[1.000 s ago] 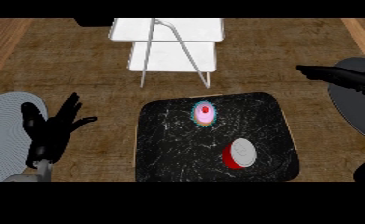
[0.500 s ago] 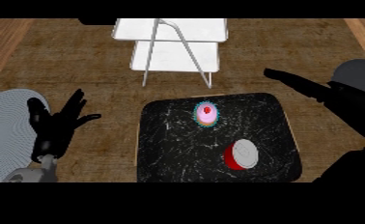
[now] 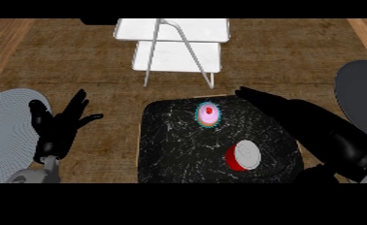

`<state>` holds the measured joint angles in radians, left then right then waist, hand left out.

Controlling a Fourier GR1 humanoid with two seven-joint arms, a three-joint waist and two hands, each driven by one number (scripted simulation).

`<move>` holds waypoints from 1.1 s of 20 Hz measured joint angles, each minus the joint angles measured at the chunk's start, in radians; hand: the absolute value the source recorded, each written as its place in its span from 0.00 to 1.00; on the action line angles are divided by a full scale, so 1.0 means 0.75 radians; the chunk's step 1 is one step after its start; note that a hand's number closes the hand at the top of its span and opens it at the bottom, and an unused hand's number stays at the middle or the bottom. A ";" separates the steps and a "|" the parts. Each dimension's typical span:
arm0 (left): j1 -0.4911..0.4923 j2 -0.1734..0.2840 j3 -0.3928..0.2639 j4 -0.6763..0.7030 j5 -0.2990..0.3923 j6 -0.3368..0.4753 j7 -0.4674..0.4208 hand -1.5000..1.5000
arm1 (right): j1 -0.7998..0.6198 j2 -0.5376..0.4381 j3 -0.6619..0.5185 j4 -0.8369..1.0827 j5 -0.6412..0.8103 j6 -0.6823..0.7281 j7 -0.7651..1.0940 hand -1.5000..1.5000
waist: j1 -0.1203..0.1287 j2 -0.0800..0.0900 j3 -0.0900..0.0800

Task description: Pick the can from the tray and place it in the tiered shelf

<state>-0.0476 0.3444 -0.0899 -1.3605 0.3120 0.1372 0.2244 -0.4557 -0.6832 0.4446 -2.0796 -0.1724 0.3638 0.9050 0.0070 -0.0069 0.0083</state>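
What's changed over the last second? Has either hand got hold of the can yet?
No. The right hand has swung in from the right edge and now reaches over the tray, fingers straight, holding nothing. The can, the cupcake, the shelf and the open left hand have stayed put.

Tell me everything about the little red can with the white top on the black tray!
The small red can with a white round top lies on the black marbled tray, toward its near right part. It looks tilted, so the pale lid faces up and a strip of red side shows at its left. Nothing grips it: the black right hand reaches over the tray beside it with straight fingers, not around it.
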 measured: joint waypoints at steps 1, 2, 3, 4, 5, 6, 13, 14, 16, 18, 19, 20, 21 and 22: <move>-0.003 -0.003 0.007 0.005 -0.005 0.000 -0.002 0.50 | 0.013 0.001 0.001 -0.008 0.016 0.007 0.003 0.00 | -0.002 0.000 0.000; -0.002 -0.008 0.009 0.005 -0.008 0.002 -0.003 0.50 | 0.007 0.020 0.027 -0.006 0.046 0.001 0.019 0.00 | -0.001 0.000 0.001; 0.008 -0.009 0.005 -0.017 -0.015 0.007 0.011 0.50 | 0.011 0.037 0.040 -0.008 0.073 -0.006 0.033 0.00 | 0.000 0.000 0.000; 0.006 -0.007 0.013 -0.012 -0.009 -0.008 0.015 0.50 | 0.031 0.048 0.058 -0.011 0.110 -0.009 0.035 0.00 | -0.002 0.000 -0.001; -0.002 -0.007 0.016 -0.015 -0.010 -0.007 0.034 0.50 | 0.036 0.064 0.070 -0.009 0.141 -0.014 0.044 0.00 | -0.003 0.001 -0.002; -0.007 -0.011 0.022 0.000 -0.013 -0.011 0.026 0.50 | 0.054 0.064 0.073 -0.007 0.172 -0.009 0.035 0.00 | -0.005 0.001 -0.002; -0.015 -0.033 0.047 0.015 -0.045 -0.026 0.020 0.50 | 0.123 0.138 0.120 -0.028 0.344 0.000 0.045 0.00 | -0.006 -0.001 0.001; -0.009 -0.036 0.052 0.014 -0.043 -0.035 0.009 0.50 | 0.141 0.150 0.136 -0.042 0.370 -0.003 0.051 0.00 | -0.007 -0.001 0.001; -0.010 -0.036 0.065 0.016 -0.034 -0.061 0.008 0.50 | 0.162 0.179 0.155 -0.024 0.428 0.000 0.042 0.00 | -0.007 0.000 -0.001; -0.011 -0.042 0.065 0.001 -0.046 -0.052 0.038 0.50 | 0.173 0.200 0.151 0.003 0.459 0.010 0.029 0.00 | -0.006 0.001 -0.001; -0.003 -0.051 0.064 -0.004 -0.056 -0.046 0.029 0.50 | 0.178 0.208 0.149 -0.002 0.469 0.015 0.034 0.00 | -0.006 0.001 -0.001; -0.003 -0.056 0.065 -0.005 -0.063 -0.042 0.030 0.50 | 0.176 0.213 0.145 0.017 0.483 0.023 0.025 0.00 | -0.005 0.001 0.000; -0.006 -0.057 0.072 0.006 -0.064 -0.053 0.014 0.50 | 0.184 0.219 0.152 0.037 0.519 0.025 0.009 0.00 | -0.005 0.000 0.000; -0.003 -0.061 0.073 -0.002 -0.065 -0.054 0.017 0.50 | 0.182 0.239 0.168 0.056 0.556 0.023 0.008 0.00 | -0.004 0.000 0.000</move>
<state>-0.0497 0.2988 -0.0352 -1.3617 0.2631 0.0964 0.2374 -0.3195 -0.5042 0.5704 -2.0374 0.2442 0.3808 0.9112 0.0039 -0.0067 0.0085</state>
